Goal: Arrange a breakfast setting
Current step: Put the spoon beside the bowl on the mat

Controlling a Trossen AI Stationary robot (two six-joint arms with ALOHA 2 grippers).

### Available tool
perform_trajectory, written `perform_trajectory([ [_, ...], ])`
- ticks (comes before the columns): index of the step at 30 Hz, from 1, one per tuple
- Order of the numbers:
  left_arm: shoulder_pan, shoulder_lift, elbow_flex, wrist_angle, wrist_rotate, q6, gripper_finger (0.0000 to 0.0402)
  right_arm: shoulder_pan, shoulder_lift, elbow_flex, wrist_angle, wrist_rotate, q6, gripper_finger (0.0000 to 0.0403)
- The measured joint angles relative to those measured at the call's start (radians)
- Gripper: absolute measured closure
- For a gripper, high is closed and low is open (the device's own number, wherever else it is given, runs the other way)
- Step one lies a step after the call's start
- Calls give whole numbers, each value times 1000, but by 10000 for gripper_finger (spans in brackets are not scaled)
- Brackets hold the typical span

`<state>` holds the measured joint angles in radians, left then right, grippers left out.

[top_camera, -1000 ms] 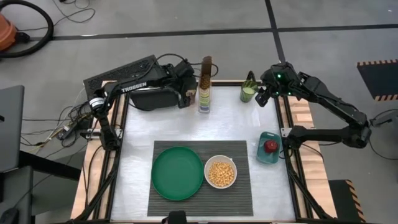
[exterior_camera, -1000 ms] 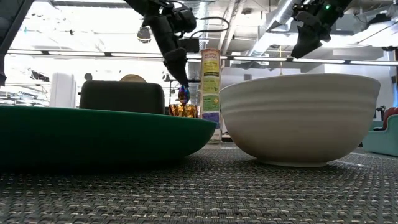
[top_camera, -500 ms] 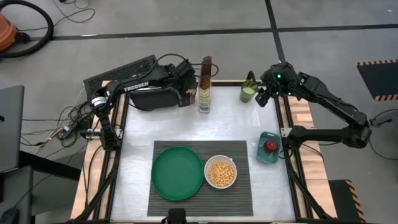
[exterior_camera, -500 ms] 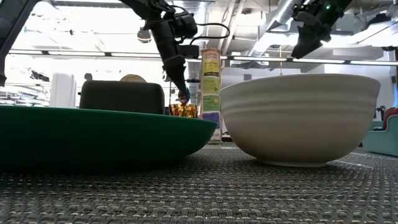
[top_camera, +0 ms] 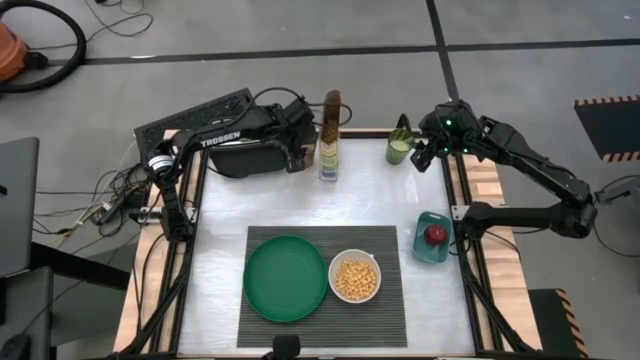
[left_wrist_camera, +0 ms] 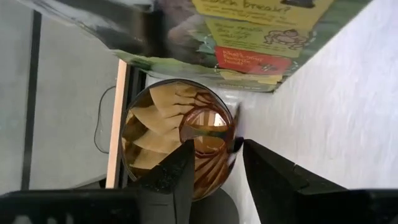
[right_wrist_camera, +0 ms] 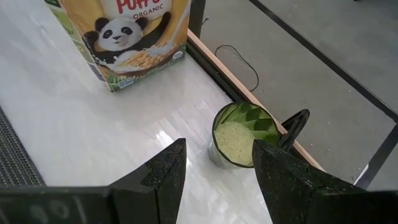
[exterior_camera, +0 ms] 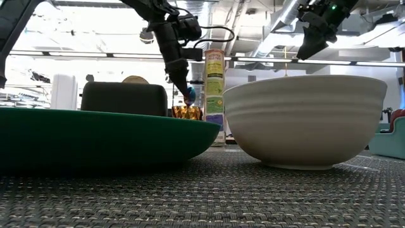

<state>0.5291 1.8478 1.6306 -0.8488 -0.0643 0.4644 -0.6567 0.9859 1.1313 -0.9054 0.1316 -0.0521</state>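
The left tool (exterior_camera: 185,90) hangs over a small gold-patterned cup (exterior_camera: 185,113) at the upper middle of the high view, between the black toaster (exterior_camera: 124,99) and the panda cereal box (top_camera: 329,137). In the left wrist view its two fingers (left_wrist_camera: 178,176) stand apart with a narrow gap, the cup's rim showing between them. The spoon (exterior_camera: 190,95) stands nearly upright in that cup, long axis vertical, blue end up at the fingertips. Whether the fingers touch it cannot be told.

The right tool (top_camera: 424,153) hovers at the upper right of the high view, just beside a green cup (right_wrist_camera: 243,137) of pale grains. Its fingers (right_wrist_camera: 163,176) are part open and hold nothing.

The dark ribbed placemat (top_camera: 388,246) lies in the lower middle of the tabletop (top_camera: 375,195), long axis running left to right. On it the green plate (top_camera: 285,278) sits to the left and the white bowl (top_camera: 335,268) touches or nearly touches it on the right, filled with yellow cereal (top_camera: 355,279). The pale curved top of the bagel (exterior_camera: 135,80) shows above the toaster in the low view. A teal dish (top_camera: 426,220) with a red apple (top_camera: 435,235) sits at the right edge of the tabletop.
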Motion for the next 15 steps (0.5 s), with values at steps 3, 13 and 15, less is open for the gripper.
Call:
perform_trajectory([
  [3, -5, 3, 0, 2, -4, 6, 293, 0, 0, 0, 0, 1, 0, 192],
  [13, -5, 3, 0, 2, -7, 5, 379, 0, 0, 0, -8, 1, 1, 192],
  [15, -5, 3, 0, 2, 0, 3, 394, 0, 0, 0, -8, 1, 1, 192],
])
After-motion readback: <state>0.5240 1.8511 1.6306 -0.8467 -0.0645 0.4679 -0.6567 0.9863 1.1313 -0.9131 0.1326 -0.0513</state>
